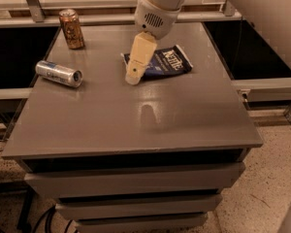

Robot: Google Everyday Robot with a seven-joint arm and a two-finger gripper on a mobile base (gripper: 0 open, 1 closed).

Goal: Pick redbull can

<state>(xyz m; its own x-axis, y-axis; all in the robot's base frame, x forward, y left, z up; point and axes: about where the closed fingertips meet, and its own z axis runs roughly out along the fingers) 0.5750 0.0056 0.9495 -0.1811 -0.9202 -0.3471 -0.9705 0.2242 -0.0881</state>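
The redbull can point(58, 74) is slim and silver with blue markings. It lies on its side at the left of the grey table point(136, 115), its top facing right. My gripper point(134, 76) hangs over the middle of the table, right of the can and well apart from it, above the left end of a dark blue snack bag point(167, 60). It holds nothing that I can see.
A shorter orange-brown can point(71, 28) stands upright at the back left. The table's left edge is close to the redbull can. A rail runs behind the table. Drawers sit below the tabletop.
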